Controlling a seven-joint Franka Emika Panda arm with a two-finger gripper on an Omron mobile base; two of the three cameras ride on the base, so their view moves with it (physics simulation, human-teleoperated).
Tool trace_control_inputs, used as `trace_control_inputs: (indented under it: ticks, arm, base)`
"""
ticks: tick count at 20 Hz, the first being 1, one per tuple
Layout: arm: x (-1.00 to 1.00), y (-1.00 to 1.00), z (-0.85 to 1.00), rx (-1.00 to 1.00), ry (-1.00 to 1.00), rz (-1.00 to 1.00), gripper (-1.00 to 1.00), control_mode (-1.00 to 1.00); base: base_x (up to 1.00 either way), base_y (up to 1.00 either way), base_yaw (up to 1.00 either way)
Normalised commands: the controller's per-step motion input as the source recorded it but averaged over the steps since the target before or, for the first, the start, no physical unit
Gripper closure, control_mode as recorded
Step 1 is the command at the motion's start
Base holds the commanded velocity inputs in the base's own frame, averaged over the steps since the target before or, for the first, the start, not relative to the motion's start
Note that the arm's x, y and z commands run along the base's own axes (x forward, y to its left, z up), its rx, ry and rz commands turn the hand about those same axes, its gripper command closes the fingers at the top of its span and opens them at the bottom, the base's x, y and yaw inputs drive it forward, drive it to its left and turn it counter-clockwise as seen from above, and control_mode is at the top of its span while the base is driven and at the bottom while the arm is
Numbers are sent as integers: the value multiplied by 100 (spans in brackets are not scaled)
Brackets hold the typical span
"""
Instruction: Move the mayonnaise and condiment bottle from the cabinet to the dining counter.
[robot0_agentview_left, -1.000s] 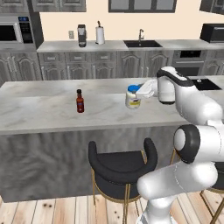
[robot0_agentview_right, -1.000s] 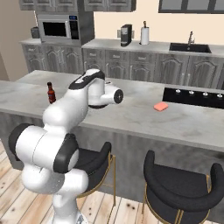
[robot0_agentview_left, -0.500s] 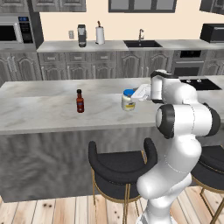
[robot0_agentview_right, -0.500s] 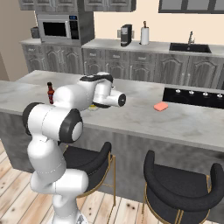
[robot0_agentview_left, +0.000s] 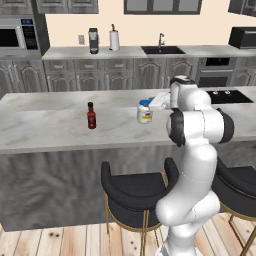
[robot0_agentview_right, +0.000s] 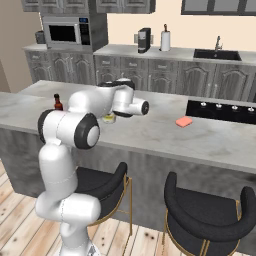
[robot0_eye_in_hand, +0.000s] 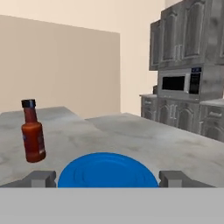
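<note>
Best to lower the mayonnaise (robot0_agentview_left: 144, 111), held just above the dining counter (robot0_agentview_left: 45, 127) beside the condiment bottle (robot0_agentview_left: 91, 115), then open the fingertips without clipping its lid.

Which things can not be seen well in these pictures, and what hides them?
- Short whitish mayonnaise jar with light blue lid: right base view, the white arm covers most of it; hand view, the gripper's own grey body hides all below the lid.
- Slim dark red condiment bottle: label too small to read in every view.
- Pincer: hand view, its fingertips flank the lid, closed on the jar; the contact itself shows only faintly.
</note>
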Motion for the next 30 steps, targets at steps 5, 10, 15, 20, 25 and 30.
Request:
trace_control_inputs:
  ticks: [5, 10, 15, 20, 25, 30]
  arm:
    - [-18, 9, -35, -1, -5, 7, -100, -100]
    - [-18, 15, -3, 0, -10, 3, -100, -100]
    - [-7, 2, 21, -3, -1, 1, -100, -100]
    - [-14, 0, 42, -9, 0, 0, -100, -100]
    - [-45, 0, 47, -8, 0, 0, -100, -100]
    - [-92, 20, 13, -5, 0, -1, -100, -100]
  base:
    - [0, 0, 0]
    - [0, 0, 0]
    - [0, 0, 0]
    - [0, 0, 0]
    - [0, 0, 0]
    - [0, 0, 0]
